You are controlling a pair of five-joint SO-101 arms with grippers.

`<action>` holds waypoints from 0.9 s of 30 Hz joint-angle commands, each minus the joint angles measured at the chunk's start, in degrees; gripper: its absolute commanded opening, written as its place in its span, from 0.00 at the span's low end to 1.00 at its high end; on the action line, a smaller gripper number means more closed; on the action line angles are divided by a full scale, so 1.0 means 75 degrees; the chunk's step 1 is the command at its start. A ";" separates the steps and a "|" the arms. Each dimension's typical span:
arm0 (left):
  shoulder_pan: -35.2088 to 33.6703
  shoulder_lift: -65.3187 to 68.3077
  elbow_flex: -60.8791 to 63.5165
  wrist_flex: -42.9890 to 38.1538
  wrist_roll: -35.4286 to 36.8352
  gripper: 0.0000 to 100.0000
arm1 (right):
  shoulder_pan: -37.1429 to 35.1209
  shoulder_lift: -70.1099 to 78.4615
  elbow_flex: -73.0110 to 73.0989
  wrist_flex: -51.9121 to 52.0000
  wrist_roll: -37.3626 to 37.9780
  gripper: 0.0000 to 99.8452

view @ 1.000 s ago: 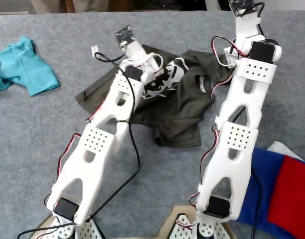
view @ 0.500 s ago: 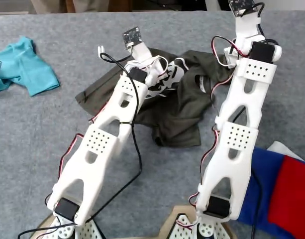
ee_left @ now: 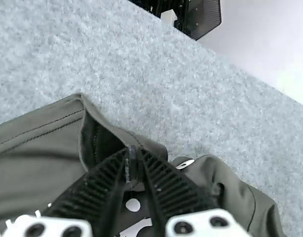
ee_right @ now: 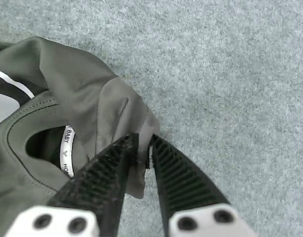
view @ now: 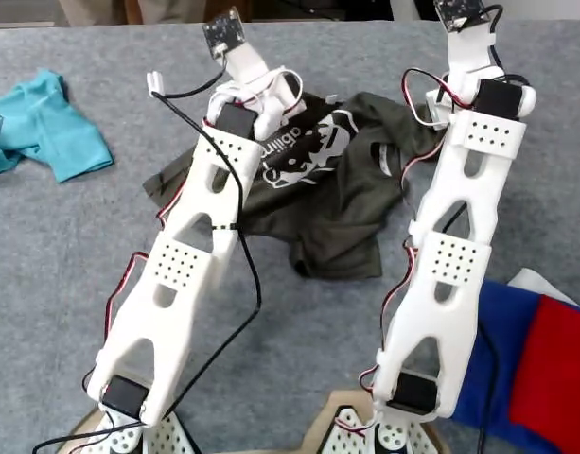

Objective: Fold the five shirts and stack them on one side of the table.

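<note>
Lying crosswise, collar [view: 379, 157] rightward, the olive shirt [view: 342, 203] is pinched by left gripper [ee_left: 134, 159] and right gripper [ee_right: 144, 144].

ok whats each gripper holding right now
Left gripper: shut on an edge of the olive shirt.
Right gripper: shut on the same shirt near its collar.

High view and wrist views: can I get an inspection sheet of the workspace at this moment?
Surface: grey felt table cover.
Job's things: dark olive printed shirt crumpled at centre; teal shirt unfolded, far left; red shirt lying on blue shirt, near right.
Clutter: nothing seen.
Grippers: left gripper shut on the olive shirt's edge; right gripper shut on its fabric beside the collar.
Cables: black cable hangs loose off the left arm.
Surroundings: black perforated object beyond the table's edge.
</note>
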 commanded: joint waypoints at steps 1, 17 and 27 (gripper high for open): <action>-0.0129 -0.0651 -0.0445 0.0105 -0.0059 0.02 | 0.0135 -0.0381 -0.0287 0.0059 -0.0012 0.00; -0.1078 -0.4659 -0.0434 0.2192 -0.0082 0.02 | -0.0029 -0.5210 -0.0264 0.1336 -0.0668 0.00; -0.1735 -0.7414 -0.0387 0.3270 -0.0164 0.02 | -0.0029 -0.8867 -0.0240 0.1442 -0.1958 0.00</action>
